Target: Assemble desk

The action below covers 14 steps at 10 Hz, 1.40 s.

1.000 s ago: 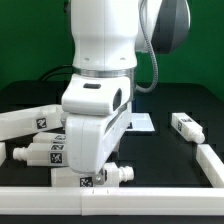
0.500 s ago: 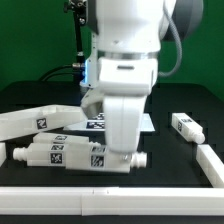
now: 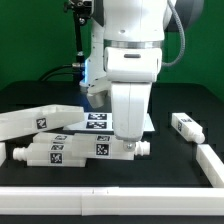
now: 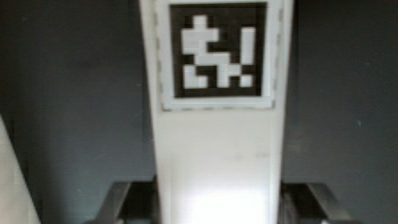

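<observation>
End effector (image 4: pixel 214 205) straddling tagged leg (image 4: pixel 215 140), black table (image 4: pixel 71 100) either side

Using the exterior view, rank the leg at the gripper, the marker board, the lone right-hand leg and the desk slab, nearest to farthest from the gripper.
1. Leg, directly under the gripper.
2. Marker board, just behind it.
3. Lone leg on the exterior view's right and desk slab on its left: too close to call.

Green backdrop (image 3: pixel 30 40), black tabletop (image 3: pixel 200 103), white border rail (image 3: pixel 40 197) along the front edge
</observation>
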### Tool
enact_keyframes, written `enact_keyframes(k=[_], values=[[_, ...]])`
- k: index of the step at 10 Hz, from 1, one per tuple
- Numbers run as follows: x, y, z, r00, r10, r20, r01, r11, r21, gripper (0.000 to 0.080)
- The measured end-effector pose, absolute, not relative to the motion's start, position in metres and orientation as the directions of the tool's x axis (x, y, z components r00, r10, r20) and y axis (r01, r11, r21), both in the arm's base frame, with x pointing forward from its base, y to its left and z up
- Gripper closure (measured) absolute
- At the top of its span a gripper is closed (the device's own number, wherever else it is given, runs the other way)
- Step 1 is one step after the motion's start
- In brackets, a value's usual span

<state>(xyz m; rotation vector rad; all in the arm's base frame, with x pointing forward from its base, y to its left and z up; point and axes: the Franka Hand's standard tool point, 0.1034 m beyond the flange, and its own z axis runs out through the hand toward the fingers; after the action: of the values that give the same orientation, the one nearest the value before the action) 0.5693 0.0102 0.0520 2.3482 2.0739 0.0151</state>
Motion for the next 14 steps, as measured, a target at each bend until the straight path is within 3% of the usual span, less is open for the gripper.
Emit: enact_keyframes(k=[2, 4, 8, 9, 10, 11, 12, 14], values=[[0.557, 0.018, 0.06, 0.04, 0.999, 0.001, 0.999, -0.04, 0.019, 0.0517], [0.522, 0.017, 0.064, 0.007, 1.0, 0.011, 0.999, -0.007, 0.042, 0.0517], [0.521, 0.017, 0.061, 0.006, 1.0, 0.009, 1.0, -0.006, 0.031, 0.0517], [0.502, 0.031, 0.06, -0.003, 1.0, 0.01, 1.0, 0.003, 0.009, 0.0516], [0.48, 0.047, 0.06, -0.038, 0.999, 0.006, 0.999, 0.038, -0.015, 0.0515], [0.473, 0.051, 0.064, -0.135, 0.991, 0.006, 0.991, 0.135, -0.001, 0.0515], [0.48, 0.037, 0.066, -0.211, 0.978, 0.005, 0.977, 0.211, 0.027, 0.0515], [0.478, 0.035, 0.063, -0.329, 0.944, -0.014, 0.944, 0.329, 0.017, 0.0515]])
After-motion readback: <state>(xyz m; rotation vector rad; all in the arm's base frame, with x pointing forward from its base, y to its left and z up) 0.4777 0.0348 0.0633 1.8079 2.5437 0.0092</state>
